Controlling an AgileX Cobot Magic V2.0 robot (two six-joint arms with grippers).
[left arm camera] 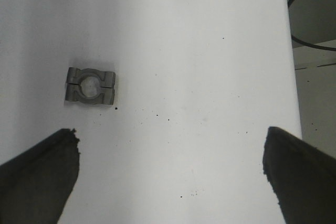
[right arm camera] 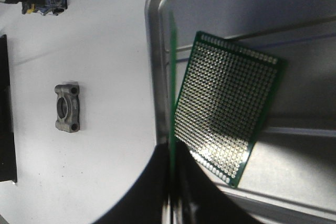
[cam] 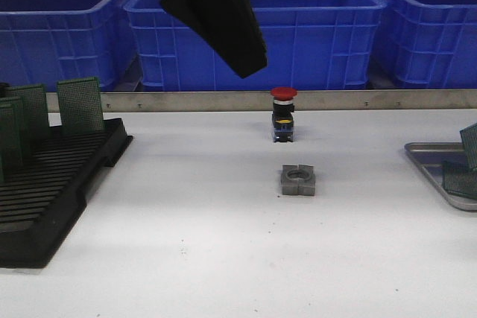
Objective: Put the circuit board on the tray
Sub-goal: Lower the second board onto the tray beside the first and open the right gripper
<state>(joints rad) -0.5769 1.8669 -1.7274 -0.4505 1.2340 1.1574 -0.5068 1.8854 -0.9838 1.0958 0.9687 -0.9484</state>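
My right gripper (right arm camera: pixel 172 153) is shut on a green circuit board (right arm camera: pixel 171 77), seen edge-on and held upright just inside the near rim of the silver tray (right arm camera: pixel 152 51). A second perforated green board (right arm camera: pixel 226 106) lies flat on the tray's bottom. In the front view the tray (cam: pixel 425 156) shows at the far right, with the upright board (cam: pixel 470 145) and the flat one (cam: pixel 458 180). My left gripper (left arm camera: pixel 170 171) is open and empty, hanging high over the middle of the table (cam: pixel 246 61).
A black slotted rack (cam: pixel 52 184) at the left holds several upright green boards (cam: pixel 80 105). A red-capped push button (cam: pixel 283 115) and a grey metal clamp block (cam: pixel 298 180) stand mid-table. Blue bins (cam: pixel 298 27) line the back behind a metal rail.
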